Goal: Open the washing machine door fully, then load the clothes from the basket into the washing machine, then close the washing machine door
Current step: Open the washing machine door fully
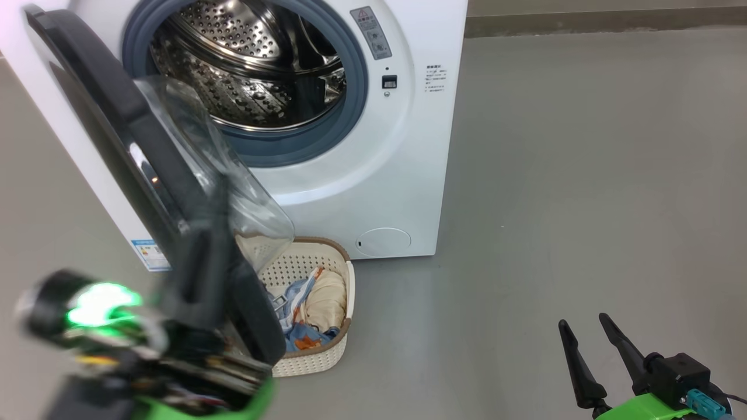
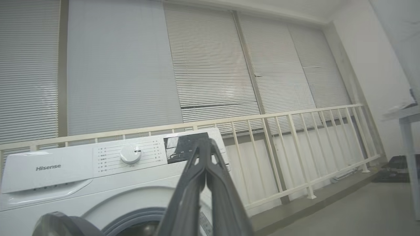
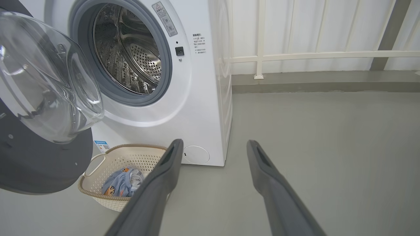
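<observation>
The white washing machine stands with its round black washing machine door swung out to the left, glass bowl facing the steel drum. Below the door sits the cream basket holding the clothes, blue printed fabric and a cream garment. My left gripper is blurred at the lower left, in front of the door's lower edge. In the left wrist view its fingers are pressed together with nothing between them, pointing up over the machine's control panel. My right gripper is open above bare floor, right of the basket.
Grey floor stretches to the right of the machine. A white railing on a low ledge runs behind it, with blinds above. A white table leg stands at the far right in the left wrist view.
</observation>
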Controlling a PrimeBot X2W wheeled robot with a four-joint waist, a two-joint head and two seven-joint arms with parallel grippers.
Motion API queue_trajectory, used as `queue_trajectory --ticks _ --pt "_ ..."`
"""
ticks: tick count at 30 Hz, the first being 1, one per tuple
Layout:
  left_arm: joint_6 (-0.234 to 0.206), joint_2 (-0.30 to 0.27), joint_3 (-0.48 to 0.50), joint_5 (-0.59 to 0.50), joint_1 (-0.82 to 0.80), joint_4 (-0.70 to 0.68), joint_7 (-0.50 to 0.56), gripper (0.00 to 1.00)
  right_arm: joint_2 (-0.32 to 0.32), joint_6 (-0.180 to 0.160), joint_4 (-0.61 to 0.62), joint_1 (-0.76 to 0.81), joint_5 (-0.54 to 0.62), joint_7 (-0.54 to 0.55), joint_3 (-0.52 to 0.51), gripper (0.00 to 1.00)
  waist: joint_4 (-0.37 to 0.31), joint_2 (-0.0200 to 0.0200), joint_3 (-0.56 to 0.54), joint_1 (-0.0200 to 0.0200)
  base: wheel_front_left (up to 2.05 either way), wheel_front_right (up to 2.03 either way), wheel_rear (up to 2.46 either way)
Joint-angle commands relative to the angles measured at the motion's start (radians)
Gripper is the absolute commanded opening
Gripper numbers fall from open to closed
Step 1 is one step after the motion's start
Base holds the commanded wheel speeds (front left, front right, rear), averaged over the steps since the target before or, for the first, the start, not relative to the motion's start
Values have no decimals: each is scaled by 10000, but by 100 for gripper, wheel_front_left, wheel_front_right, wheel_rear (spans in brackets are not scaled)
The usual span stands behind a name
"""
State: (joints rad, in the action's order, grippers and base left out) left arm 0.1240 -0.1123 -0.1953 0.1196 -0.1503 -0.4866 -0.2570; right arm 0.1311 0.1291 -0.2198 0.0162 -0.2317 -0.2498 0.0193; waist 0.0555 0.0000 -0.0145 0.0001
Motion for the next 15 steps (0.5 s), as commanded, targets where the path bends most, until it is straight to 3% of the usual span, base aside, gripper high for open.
queue_trajectory --ticks 1,8,15 --pt "57 -186 -224 14 -531 -40 -13 0 77 16 214 -388 7 -120 249 100 -60 0 20 0 0 0 0" --pt "63 -20 -1646 259 -566 804 -24 0 80 16 219 -389 5 -120 304 100 -207 0 143 0 0 0 0" --pt "62 225 -2252 480 -11 1852 -43 0 195 16 211 -380 24 -120 349 100 -238 0 283 0 0 0 0"
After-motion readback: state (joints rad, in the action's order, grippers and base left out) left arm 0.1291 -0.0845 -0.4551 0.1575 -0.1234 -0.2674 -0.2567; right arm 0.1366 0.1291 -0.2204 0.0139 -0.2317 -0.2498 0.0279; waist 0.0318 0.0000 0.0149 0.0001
